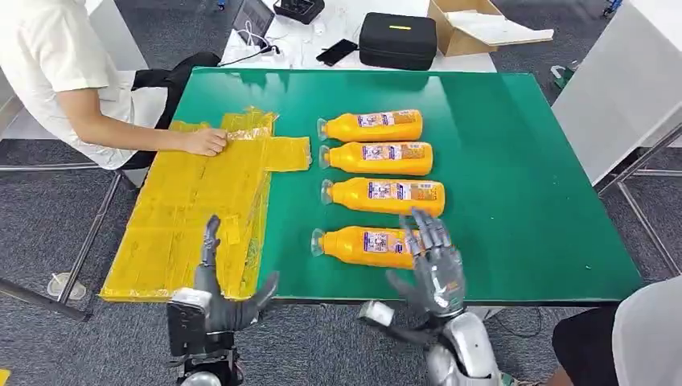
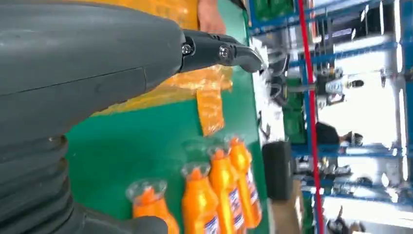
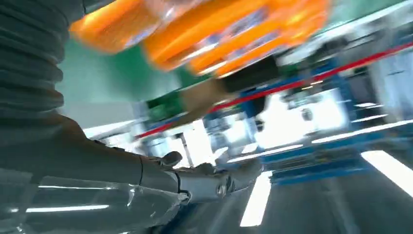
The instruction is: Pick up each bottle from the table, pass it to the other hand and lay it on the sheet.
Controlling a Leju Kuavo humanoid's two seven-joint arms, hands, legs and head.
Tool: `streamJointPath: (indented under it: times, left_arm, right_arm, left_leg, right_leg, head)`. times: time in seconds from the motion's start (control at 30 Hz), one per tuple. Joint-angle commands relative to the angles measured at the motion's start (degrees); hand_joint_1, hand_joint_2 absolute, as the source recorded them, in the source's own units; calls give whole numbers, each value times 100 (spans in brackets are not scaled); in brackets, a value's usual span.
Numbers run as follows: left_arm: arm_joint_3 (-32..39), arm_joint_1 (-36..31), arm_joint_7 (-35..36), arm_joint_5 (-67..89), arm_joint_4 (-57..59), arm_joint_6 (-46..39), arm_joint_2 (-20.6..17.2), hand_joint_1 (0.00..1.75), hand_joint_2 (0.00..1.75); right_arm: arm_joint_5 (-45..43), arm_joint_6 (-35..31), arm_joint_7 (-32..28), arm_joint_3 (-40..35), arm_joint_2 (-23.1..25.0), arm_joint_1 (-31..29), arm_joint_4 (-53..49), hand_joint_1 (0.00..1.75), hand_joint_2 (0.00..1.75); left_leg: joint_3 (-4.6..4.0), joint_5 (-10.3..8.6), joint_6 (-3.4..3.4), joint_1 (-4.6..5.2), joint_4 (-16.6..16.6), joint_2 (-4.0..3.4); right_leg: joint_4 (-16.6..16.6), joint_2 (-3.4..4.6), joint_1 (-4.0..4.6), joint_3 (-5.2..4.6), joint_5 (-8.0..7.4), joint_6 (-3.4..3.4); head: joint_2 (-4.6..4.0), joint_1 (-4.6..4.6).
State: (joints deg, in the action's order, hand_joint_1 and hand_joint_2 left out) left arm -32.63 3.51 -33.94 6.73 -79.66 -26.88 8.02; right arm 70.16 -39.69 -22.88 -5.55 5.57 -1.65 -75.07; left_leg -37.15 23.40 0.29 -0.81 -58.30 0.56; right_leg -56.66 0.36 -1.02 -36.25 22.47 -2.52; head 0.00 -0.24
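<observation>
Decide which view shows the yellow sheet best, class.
The head view: the whole sheet lies flat at the table's left edge, a person's hand resting on it. The left wrist view catches part of it behind the left hand. The right wrist view is blurred.

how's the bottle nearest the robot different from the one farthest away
The nearest bottle has the right hand over its base end, fingers spread; the farthest bottle lies with no hand near it. The nearest one lies almost parallel to the near table edge; the farthest one tilts slightly, base end raised toward the far side. Both are orange, labelled, on their sides, caps pointing toward the yellow sheet.
</observation>
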Motion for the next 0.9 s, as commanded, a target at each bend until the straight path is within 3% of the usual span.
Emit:
streamJointPath:
  times: [0.03,0.1,0.17,0.3,0.37,0.53,0.67,0.9]
  left_arm:
    - [-321,-399,74,6,802,49,-16,0,175]
    - [-364,-419,138,43,839,0,-48,0,175]
    - [-421,-333,308,210,698,-79,-93,0,175]
    - [-546,-262,438,151,511,-35,-154,0,175]
    - [-551,-310,495,182,511,-40,-144,0,175]
    - [-550,-352,616,292,433,15,-144,0,175]
    - [-556,-303,751,423,322,72,-188,0,175]
    - [-584,-277,795,466,236,132,-219,0,175]
  right_arm:
    - [-178,-31,336,89,-517,-953,1381,0,175]
    - [-152,-31,332,92,-507,-926,1495,0,175]
    - [-208,-31,940,-277,-806,-1104,1862,0,175]
    - [-224,10,1301,-522,-1042,-1346,2249,0,175]
    - [-261,87,1338,-568,-1004,-1512,2421,0,175]
    - [-836,349,1115,-687,-874,-1768,2880,0,175]
    - [-1250,514,946,-798,-810,-1603,2771,0,175]
    - [-1214,531,931,-937,-808,-1490,2689,0,175]
  left_leg:
    - [45,6,8,0,10,-12]
    - [39,2,7,1,8,3]
    - [43,6,6,0,7,-4]
    - [56,16,7,-2,5,-16]
    - [24,6,7,-1,1,-9]
    - [38,6,7,-2,2,-11]
    - [29,1,4,-3,4,0]
    - [44,2,4,-3,4,0]
  right_leg:
    - [17,1,4,46,1,10]
    - [12,-13,3,42,6,11]
    - [11,-5,5,43,8,14]
    - [13,5,8,56,12,13]
    - [8,3,4,26,4,4]
    - [9,2,7,41,3,10]
    - [8,-5,6,31,2,9]
    - [9,-7,6,45,3,6]
  head:
    - [0,0]
    - [0,0]
    - [0,-2]
    - [0,-2]
    - [0,0]
    - [0,0]
    - [0,-2]
    - [0,-2]
